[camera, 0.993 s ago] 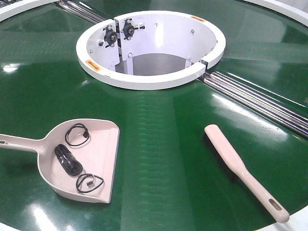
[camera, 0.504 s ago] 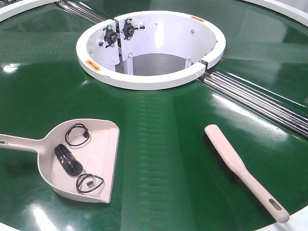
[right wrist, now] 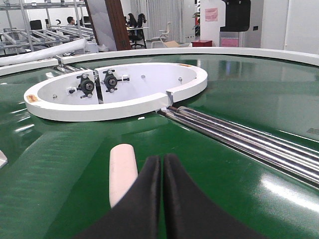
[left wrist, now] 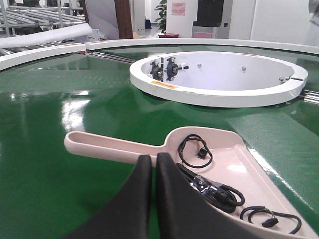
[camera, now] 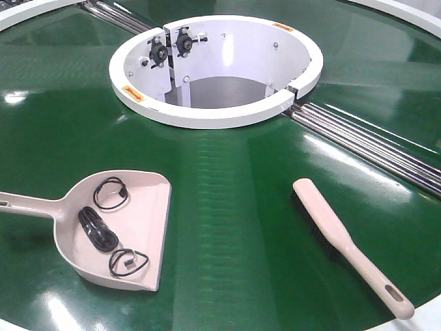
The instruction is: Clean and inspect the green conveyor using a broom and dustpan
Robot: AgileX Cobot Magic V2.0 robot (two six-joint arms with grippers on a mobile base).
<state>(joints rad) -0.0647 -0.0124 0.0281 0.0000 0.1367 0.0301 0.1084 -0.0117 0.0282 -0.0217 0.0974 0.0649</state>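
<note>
Nothing has shifted over the last second, as far as I can see: the green conveyor (camera: 227, 207) looks the same, and both tools lie exactly where they lay before. That stillness suggests to me the sweeping part is finished, or paused, and what remains is the looking-over.

The dustpan (camera: 131, 227) sits flat on the belt toward its near-left edge, handle running off to the left, open lip facing right. Inside it lie three bits of black cable (camera: 98, 229), two small loops and one thicker bundle, so the debris seems already gathered. The broom (camera: 344, 245) rests on the belt's near-right side, well apart from the pan, bristles down, its slotted handle end pointing at the near-right rim.

Beyond them the white central opening (camera: 217, 69) and the steel roller strips (camera: 365, 141) running off to the right show nothing loose that I can make out, and the belt between pan and brush appears bare.

The left gripper (left wrist: 152, 164) hovers on the near side of the dustpan's handle with its fingers pressed together, grasping nothing. The right gripper (right wrist: 162, 167) hangs over the broom's near end, likewise pressed together and empty.
</note>
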